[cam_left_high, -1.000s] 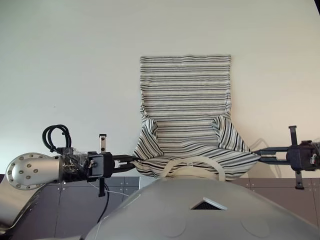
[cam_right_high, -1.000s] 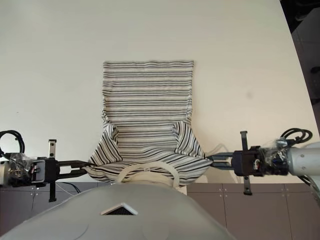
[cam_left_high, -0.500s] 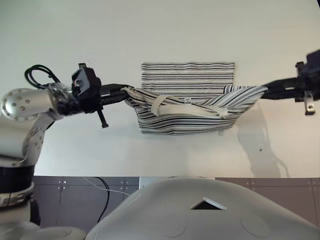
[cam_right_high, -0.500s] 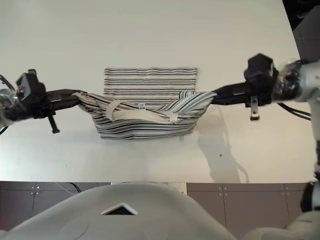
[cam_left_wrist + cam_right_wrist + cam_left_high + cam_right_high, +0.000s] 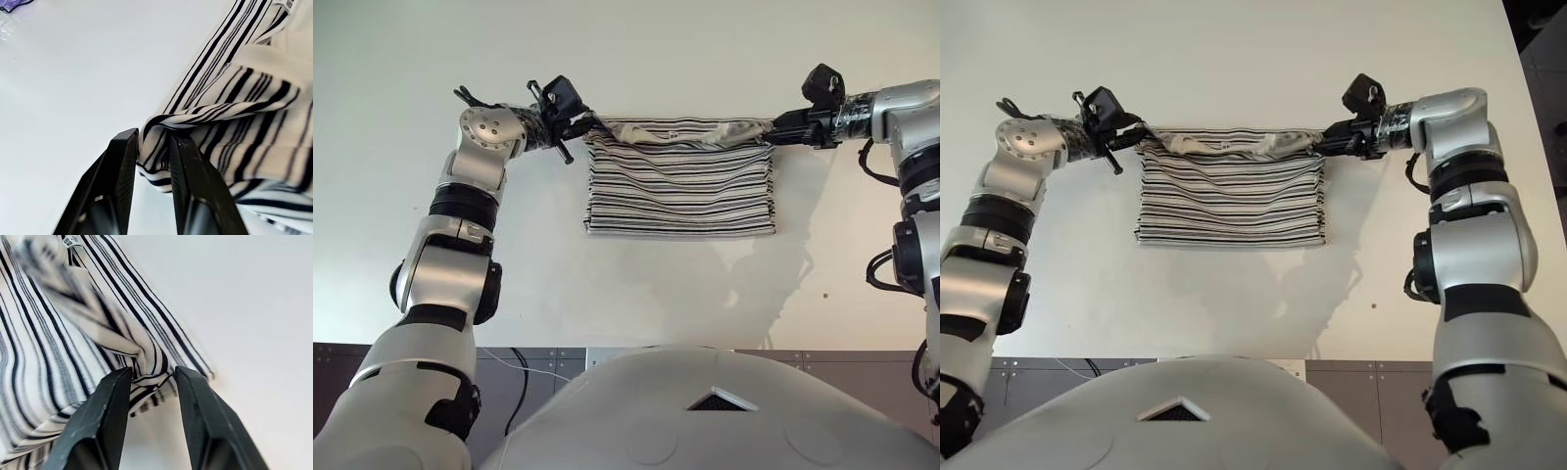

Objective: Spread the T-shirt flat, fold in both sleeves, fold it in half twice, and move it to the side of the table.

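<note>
Left hand (image 5: 154,139) was shut on a bunched corner of the T-shirt (image 5: 680,181), its two black fingers (image 5: 115,181) pinching the striped cloth between them. The right hand (image 5: 152,374) was clamped the same way on the opposite corner. Between the two hands the gripped edge ran in a fairly taut line, with the cream collar (image 5: 736,129) lying along it, slack and a little twisted nearer the right hand. From that line the rest of the garment lay on the table (image 5: 705,49) on the hands' near side. It formed a doubled rectangle whose upper layer rippled in shallow waves rather than lying pressed flat. By the look of it, the collar end sat over the hem end, so the first half fold seemed nearly made. Holding both corners apart at once probably served to keep the top layer stretched and its edges matched to the layer beneath. Outward from each hand, to either side and beyond, was white table. Letting go would likely come next, then the second fold.
</note>
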Robot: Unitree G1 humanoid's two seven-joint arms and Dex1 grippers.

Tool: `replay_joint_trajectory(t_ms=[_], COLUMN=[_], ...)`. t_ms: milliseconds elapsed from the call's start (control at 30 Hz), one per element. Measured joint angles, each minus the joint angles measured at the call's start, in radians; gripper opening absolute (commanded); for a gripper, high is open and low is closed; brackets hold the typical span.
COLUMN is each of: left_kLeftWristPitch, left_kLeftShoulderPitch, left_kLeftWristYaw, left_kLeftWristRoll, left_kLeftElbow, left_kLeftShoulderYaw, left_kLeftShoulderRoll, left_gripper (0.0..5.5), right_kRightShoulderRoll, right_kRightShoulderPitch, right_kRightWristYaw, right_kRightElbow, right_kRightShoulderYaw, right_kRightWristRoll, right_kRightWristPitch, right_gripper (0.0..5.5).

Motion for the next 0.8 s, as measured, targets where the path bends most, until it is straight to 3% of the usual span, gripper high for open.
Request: replay_joint_trajectory(t_ms=[167, 300, 433, 567, 700, 800], left_kLeftWristPitch=[-0.036, -0.137, -0.172, -0.116, 0.022, 0.082], left_kLeftShoulderPitch=[-0.077, -0.078, 0.022, 0.336, 0.656, 0.683], left_kLeftWristYaw=[0.046, 0.127, 0.156, 0.124, 0.066, 0.055], left_kLeftWristRoll=[-0.006, 0.067, 0.117, 0.174, 0.274, 0.342], left_kLeftElbow=[0.140, 0.079, -0.332, -0.775, -1.140, -1.198], left_kLeftShoulderYaw=[0.088, 0.083, 0.077, -0.013, -0.124, -0.145], left_kLeftShoulderRoll=[-0.055, -0.062, -0.035, -0.010, 0.049, 0.073], left_gripper=[1.06, 1.06, 1.06, 1.06, 1.06, 1.06], right_kRightShoulderRoll=[0.020, 0.029, 0.028, 0.029, 0.025, -0.011], right_kRightShoulderPitch=[-0.001, 0.024, 0.042, 0.088, 0.170, 0.155], right_kRightWristYaw=[-0.152, -0.166, -0.189, -0.197, -0.245, -0.374], right_kRightElbow=[0.060, 0.022, -0.082, -0.185, -0.183, -0.117], right_kRightShoulderYaw=[-0.094, -0.137, -0.175, -0.145, 0.016, 0.116], right_kRightWristRoll=[-0.002, -0.002, 0.002, -0.040, -0.251, -0.407], right_kRightWristPitch=[0.022, -0.035, -0.153, -0.338, -0.606, -0.735], right_gripper=[2.05, 2.05, 2.05, 2.05, 2.05, 2.05])
